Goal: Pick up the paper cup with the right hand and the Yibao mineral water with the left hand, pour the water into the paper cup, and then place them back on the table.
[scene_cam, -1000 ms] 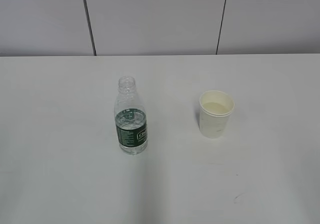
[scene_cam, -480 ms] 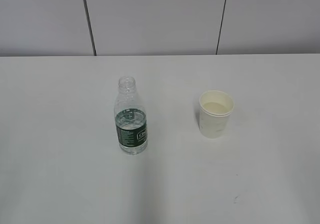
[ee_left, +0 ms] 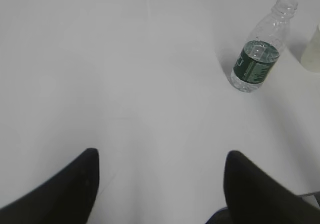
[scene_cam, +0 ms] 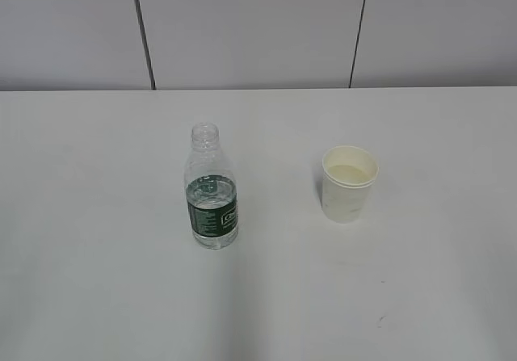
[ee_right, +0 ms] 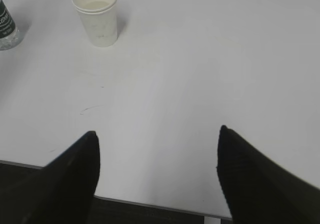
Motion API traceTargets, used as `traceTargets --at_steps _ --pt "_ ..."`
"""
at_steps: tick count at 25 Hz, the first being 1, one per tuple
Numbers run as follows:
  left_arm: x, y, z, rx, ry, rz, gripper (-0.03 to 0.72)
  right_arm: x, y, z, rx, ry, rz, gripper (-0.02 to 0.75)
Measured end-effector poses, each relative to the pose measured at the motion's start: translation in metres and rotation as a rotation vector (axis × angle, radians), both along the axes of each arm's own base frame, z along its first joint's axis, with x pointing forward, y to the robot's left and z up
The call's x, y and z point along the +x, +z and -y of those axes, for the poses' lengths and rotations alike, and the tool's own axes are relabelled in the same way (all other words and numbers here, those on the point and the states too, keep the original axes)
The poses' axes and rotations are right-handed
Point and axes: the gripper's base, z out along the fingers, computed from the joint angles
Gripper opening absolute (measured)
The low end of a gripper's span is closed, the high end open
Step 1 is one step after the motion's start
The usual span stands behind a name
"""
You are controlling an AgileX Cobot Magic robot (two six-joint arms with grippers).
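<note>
The Yibao mineral water bottle (scene_cam: 213,190) stands upright on the white table (scene_cam: 97,175), left of centre, uncapped and partly filled. The paper cup (scene_cam: 349,183) stands upright to its right with pale liquid inside. Neither arm shows in the exterior view. In the left wrist view my left gripper (ee_left: 161,156) is open and empty, far short of the bottle (ee_left: 261,48) at upper right. In the right wrist view my right gripper (ee_right: 157,134) is open and empty above the table's near edge, with the cup (ee_right: 97,14) far ahead at upper left.
A grey panelled wall (scene_cam: 258,30) rises behind the table. Small dark scuff marks (scene_cam: 380,321) lie on the tabletop near the front right. The table's front edge (ee_right: 150,204) shows in the right wrist view. The bottle's base (ee_right: 6,31) is cut off at that view's left edge.
The bottle and cup have not moved.
</note>
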Motion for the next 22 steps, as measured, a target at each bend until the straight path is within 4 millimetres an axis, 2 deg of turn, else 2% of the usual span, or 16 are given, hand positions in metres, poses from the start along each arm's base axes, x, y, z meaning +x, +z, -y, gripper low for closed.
traceTargets --at_steps 22 --pt "-0.0001 0.0000 0.0009 -0.009 -0.007 -0.001 0.480 0.0000 0.0000 0.0000 0.003 -0.002 0.000 0.572"
